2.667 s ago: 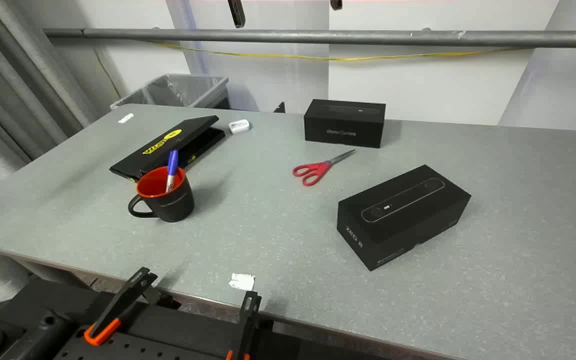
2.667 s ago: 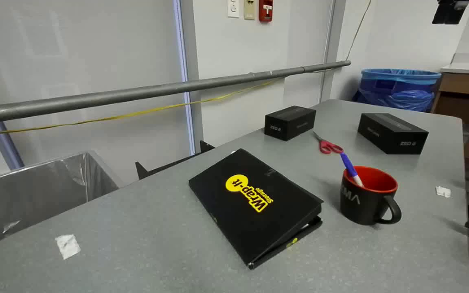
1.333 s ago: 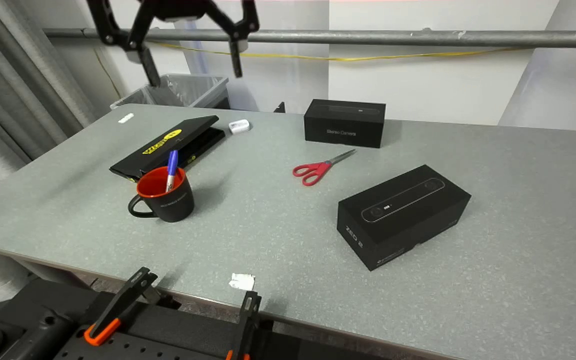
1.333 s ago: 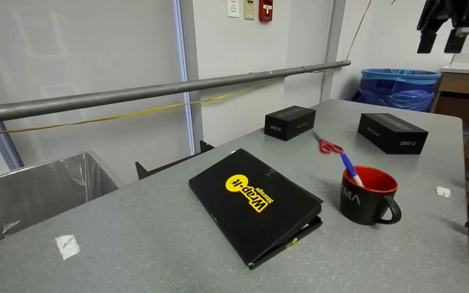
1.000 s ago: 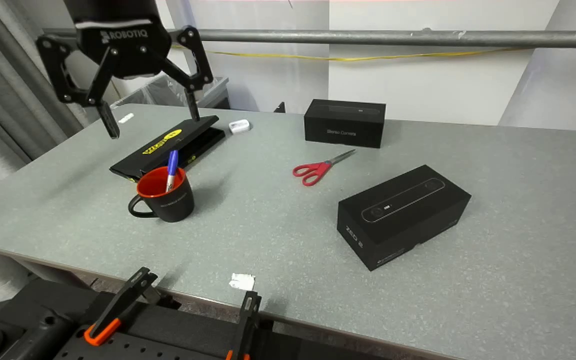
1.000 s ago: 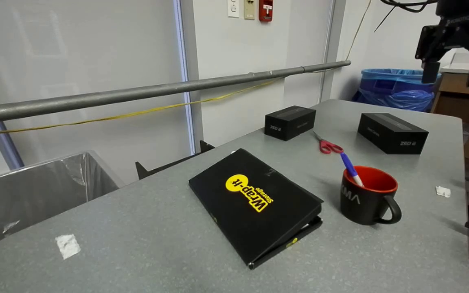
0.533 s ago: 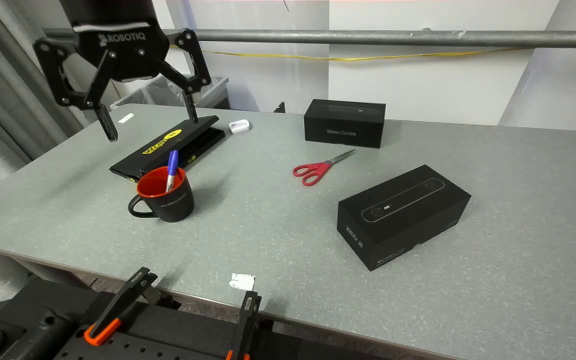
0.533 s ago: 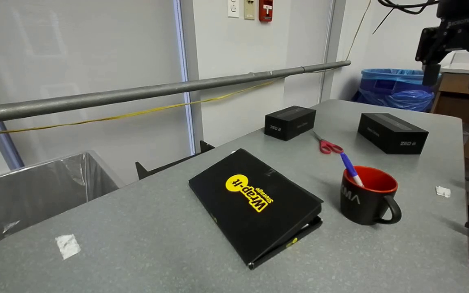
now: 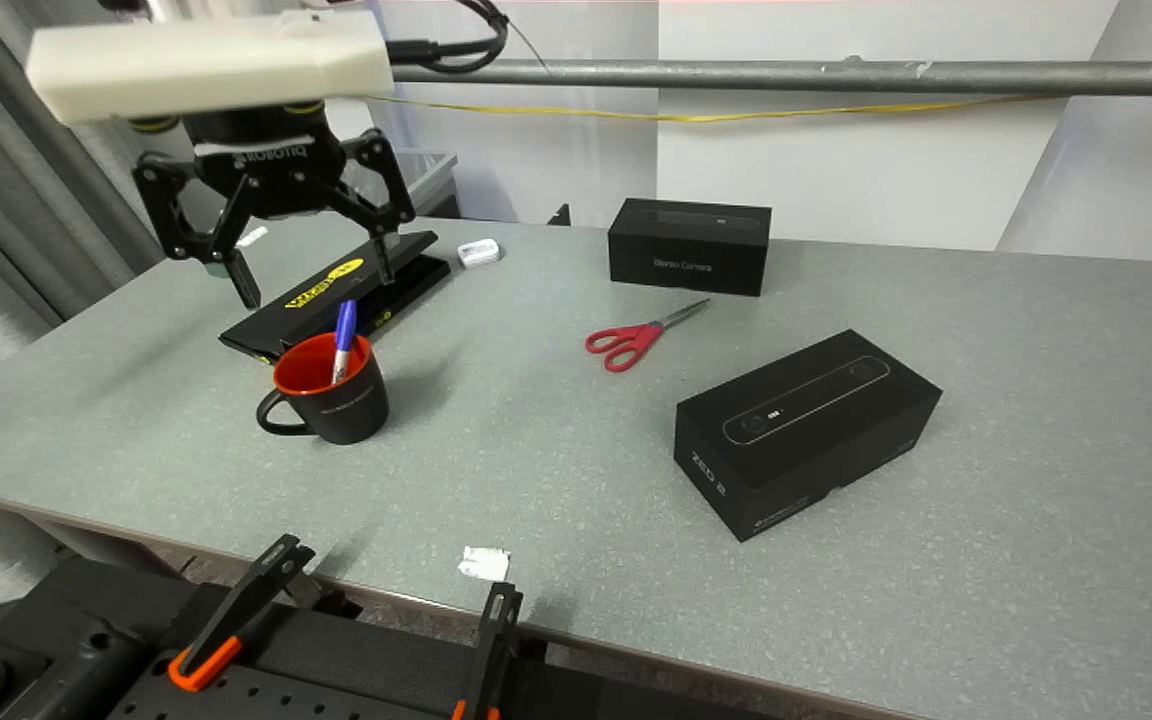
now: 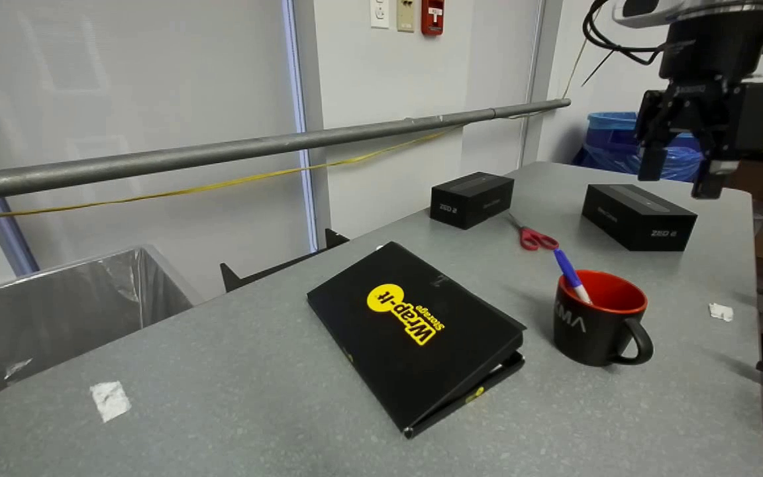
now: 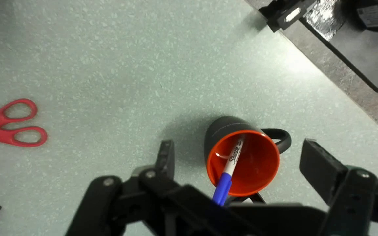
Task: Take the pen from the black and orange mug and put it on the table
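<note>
The blue pen (image 9: 345,326) with a white lower part leans inside the black and orange mug (image 9: 348,412), its blue end above the rim. Both also show in an exterior view, the pen (image 10: 569,273) and the mug (image 10: 587,341). The mug stands upright on the grey table (image 9: 536,470). My gripper (image 9: 320,292) is open and empty, above the mug and apart from it. In the wrist view the open fingers (image 11: 236,154) lie either side of the mug (image 11: 258,164); the pen (image 11: 230,170) shows between them, its blue end partly hidden by the gripper.
A black and yellow storage box (image 10: 408,331) lies beside the mug. Red scissors (image 9: 626,343) and two black boxes (image 9: 806,430) (image 9: 691,245) are on the table. Clamps (image 9: 246,605) sit at the table's edge. A grey bin (image 10: 77,311) stands beyond the table.
My open gripper has come into view from the top, moved across and down toward the mug, and is now lower, with the white arm part visible. The pen and mug have not moved.
</note>
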Available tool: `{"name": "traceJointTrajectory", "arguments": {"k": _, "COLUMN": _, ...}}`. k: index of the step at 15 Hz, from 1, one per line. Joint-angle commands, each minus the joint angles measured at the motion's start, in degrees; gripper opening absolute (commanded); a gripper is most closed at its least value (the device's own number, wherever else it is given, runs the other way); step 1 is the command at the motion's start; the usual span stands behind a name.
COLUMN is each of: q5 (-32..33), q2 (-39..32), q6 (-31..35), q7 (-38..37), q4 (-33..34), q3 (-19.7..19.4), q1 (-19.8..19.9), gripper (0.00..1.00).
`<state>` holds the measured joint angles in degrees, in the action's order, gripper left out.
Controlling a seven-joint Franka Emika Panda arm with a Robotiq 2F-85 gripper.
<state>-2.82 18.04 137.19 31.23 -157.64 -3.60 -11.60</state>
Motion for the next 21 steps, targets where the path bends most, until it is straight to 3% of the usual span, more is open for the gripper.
{"name": "traceJointTrajectory", "arguments": {"k": 1, "q5": -5.0, "q2": -8.6, "q6": 8.9, "q7": -1.7, "q4": 2.1, "q3": 2.3, "q1": -1.9, "gripper": 1.0}}
{"name": "traceJointTrajectory", "arguments": {"k": 6, "q5": -8.7, "q2": -15.6, "q6": 20.0, "q7": -4.9, "q4": 4.4, "q3": 5.9, "q1": -1.5, "gripper": 1.0}}
{"name": "traceJointTrajectory", "arguments": {"k": 8, "q5": -7.2, "q2": -13.4, "q6": 17.9, "q7": -4.1, "q4": 3.1, "q3": 6.6, "q1": -0.2, "gripper": 1.0}}
{"name": "traceJointTrajectory", "arguments": {"k": 13, "q5": -7.7, "q2": -15.8, "q6": 18.7, "q7": -5.3, "q4": 4.7, "q3": 7.7, "q1": 0.1, "gripper": 1.0}}
{"name": "traceJointTrajectory", "arguments": {"k": 21, "q5": -3.8, "q2": -21.1, "q6": 27.4, "q7": -11.4, "q4": 5.3, "q3": 8.4, "q1": 1.6, "gripper": 1.0}}
